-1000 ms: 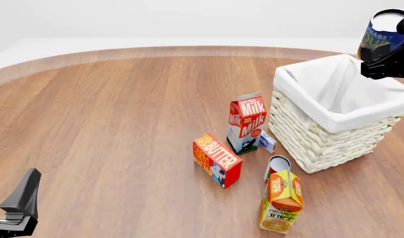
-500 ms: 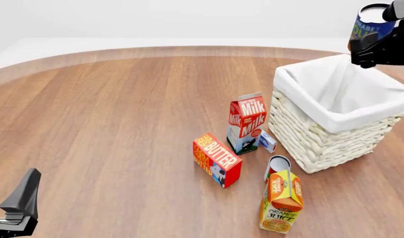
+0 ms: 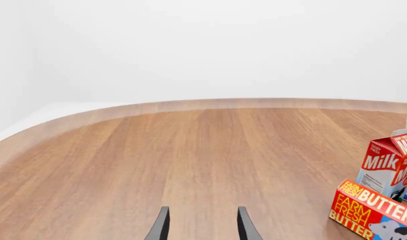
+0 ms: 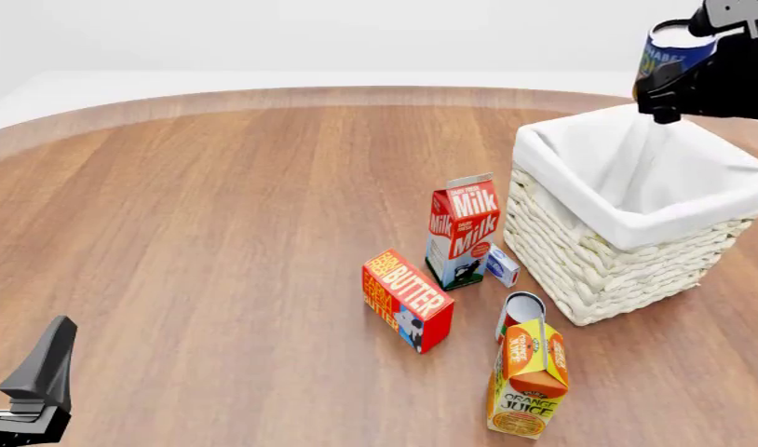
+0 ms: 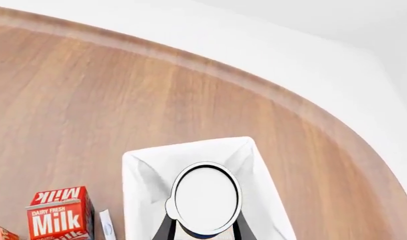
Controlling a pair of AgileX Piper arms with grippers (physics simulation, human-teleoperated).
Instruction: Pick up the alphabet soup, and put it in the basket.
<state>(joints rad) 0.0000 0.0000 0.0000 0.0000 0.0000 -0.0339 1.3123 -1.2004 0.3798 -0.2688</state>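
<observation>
Right gripper (image 4: 677, 82) has carried the soup (image 4: 669, 53) left over the last second, from beyond the basket's right edge to above its far rim. Jaws pinch the can, held high and clear of the basket (image 4: 578, 265). Right wrist view shows the can top (image 5: 207, 198) centred over the liner opening (image 5: 147, 175). Likely next: lower and release. Left gripper (image 3: 200, 227) spread, empty, parked near left. Milk (image 4: 463, 230), butter (image 4: 407, 299) untouched.
</observation>
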